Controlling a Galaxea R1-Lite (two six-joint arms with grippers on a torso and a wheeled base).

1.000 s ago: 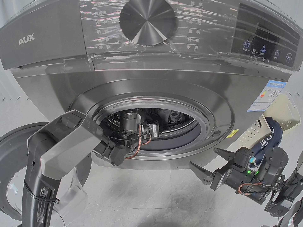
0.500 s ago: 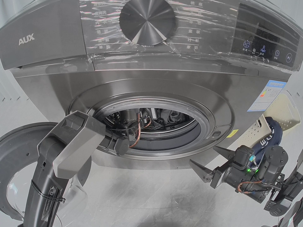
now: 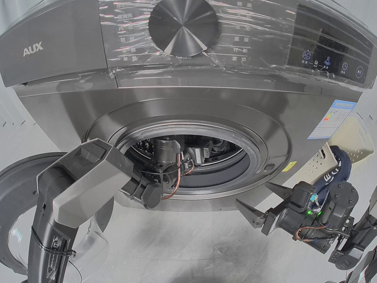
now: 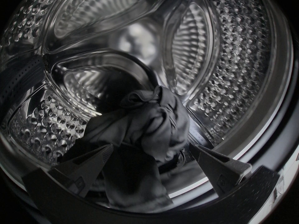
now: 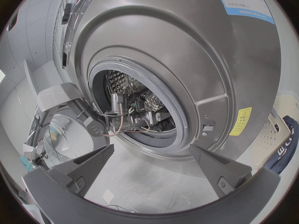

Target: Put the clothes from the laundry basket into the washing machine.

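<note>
The washing machine point(image 3: 220, 103) stands with its round door point(image 3: 19, 201) swung wide open on the robot's left side, and the left arm point(image 3: 82, 177) is bent in through the opening so that its wrist sits just inside the rubber rim. Inside the steel drum point(image 4: 236, 47), the left gripper point(image 4: 150, 146) has its 2 fingers spread wide apart with nothing pinched between them. A dark grey garment point(image 4: 155, 125) lies bunched in a heap on the drum's floor. The mound rises just beyond the fingertips, and a flap of the cloth trails down between them towards the front rim. I cannot tell whether either finger touches the cloth. Outside the machine, the right gripper point(image 3: 252, 194) hangs low in front of the lower right part of the machine's face, below the door opening and clear of it. Its 2 fingers are likewise apart and empty. To the right of the machine stands the cream perforated laundry basket point(image 3: 353, 138), close against the machine's side. A navy garment with white lettering point(image 3: 341, 166) is draped over the basket's near rim, hanging partly outside, just behind the right arm's wrist.
</note>
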